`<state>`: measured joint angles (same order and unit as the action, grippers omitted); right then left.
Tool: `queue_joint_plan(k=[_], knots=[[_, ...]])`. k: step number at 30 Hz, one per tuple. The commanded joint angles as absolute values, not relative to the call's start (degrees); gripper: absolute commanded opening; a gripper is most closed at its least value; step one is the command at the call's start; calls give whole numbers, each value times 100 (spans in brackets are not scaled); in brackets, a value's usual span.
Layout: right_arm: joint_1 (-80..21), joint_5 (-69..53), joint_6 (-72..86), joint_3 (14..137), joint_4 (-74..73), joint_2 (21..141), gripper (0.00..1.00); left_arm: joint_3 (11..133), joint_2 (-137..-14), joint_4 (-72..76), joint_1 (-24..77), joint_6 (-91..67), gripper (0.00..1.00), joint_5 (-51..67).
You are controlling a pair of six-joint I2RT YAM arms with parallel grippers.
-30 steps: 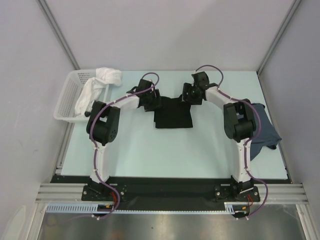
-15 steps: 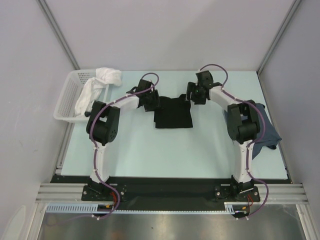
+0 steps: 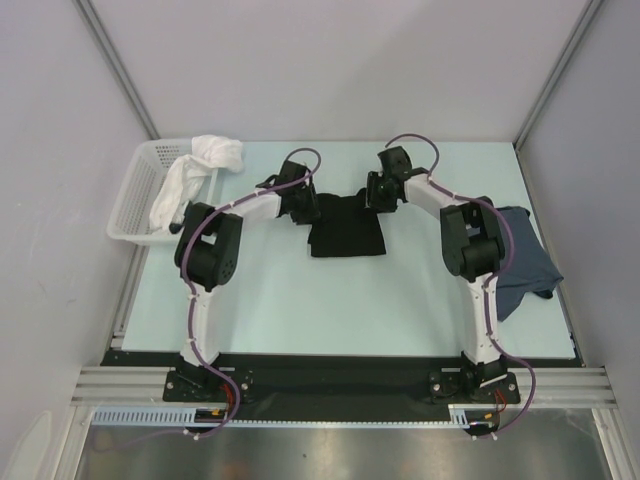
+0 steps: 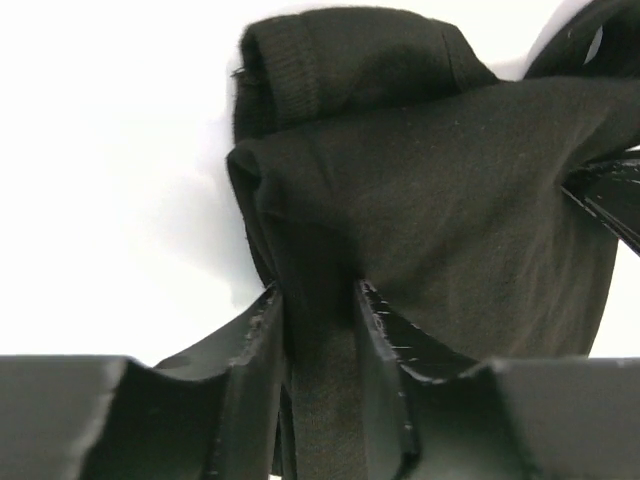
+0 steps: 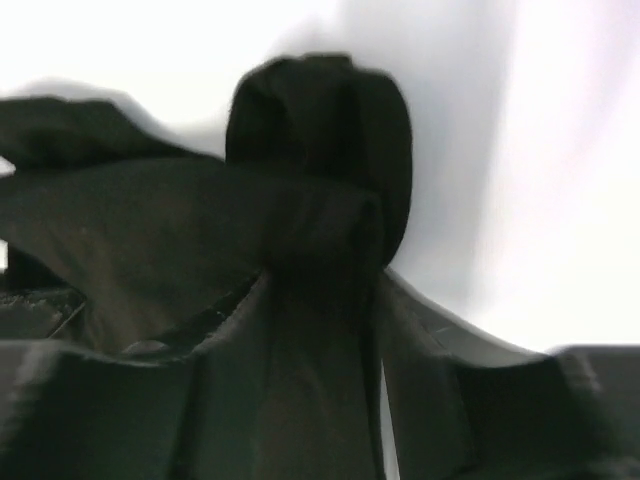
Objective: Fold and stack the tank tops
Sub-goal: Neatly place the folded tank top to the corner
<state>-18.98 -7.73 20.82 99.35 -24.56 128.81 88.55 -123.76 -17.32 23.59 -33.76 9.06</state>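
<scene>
The black tank top (image 3: 346, 228) lies partly folded at the table's far middle. My left gripper (image 3: 303, 203) is closing on its far left corner, and the cloth (image 4: 440, 220) fills the gap between the fingers (image 4: 262, 350) in the left wrist view. My right gripper (image 3: 381, 190) is closing on its far right corner, with bunched black cloth (image 5: 320, 250) between its fingers (image 5: 420, 350). The slate-blue tank top (image 3: 525, 262) lies crumpled at the table's right edge, behind the right arm; its print is hidden.
A white lattice basket (image 3: 133, 205) stands at the far left with a white cloth (image 3: 195, 170) draped over its rim. The pale table (image 3: 330, 310) runs to the front edge, and grey walls enclose the back and sides.
My right gripper swung out to the right and back in toward the black top's far edge. The left gripper barely moved. The far edge of the black top shifted slightly.
</scene>
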Motion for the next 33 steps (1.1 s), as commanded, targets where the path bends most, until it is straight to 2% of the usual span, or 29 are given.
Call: queue_joint_plan(k=[1,2,3,5,6,11,19,26,33], knots=[[-2135,-642,2013,10107,-2873,13236,44,8903,-12445,-1837,2478,-3533,34,818],[-2162,-581,2021,10142,-2909,13245,40,8895,-12454,-1854,2487,-3551,32,809],[-2188,-537,2030,10151,-2918,13245,29,8895,-12454,-1837,2505,-3559,26,791],[-2171,-527,2083,10108,-2857,13210,17,8903,-12480,-1828,2540,-3577,15,773],[-2162,-536,2100,10107,-2856,13201,0,8938,-12489,-1837,2557,-3586,0,765],[-2074,-650,2136,9932,-2796,12903,0,9053,-12411,-1855,2715,-3595,0,694],[-1784,-862,2452,8606,-2294,11148,0,8815,-11769,-1363,3478,-4121,0,484],[-1354,-607,2469,7806,-2619,9864,0,8886,-11452,-801,4341,-4789,0,317],[-581,-458,2382,7348,-3207,8579,0,9499,-11636,-431,5071,-5273,0,150]])
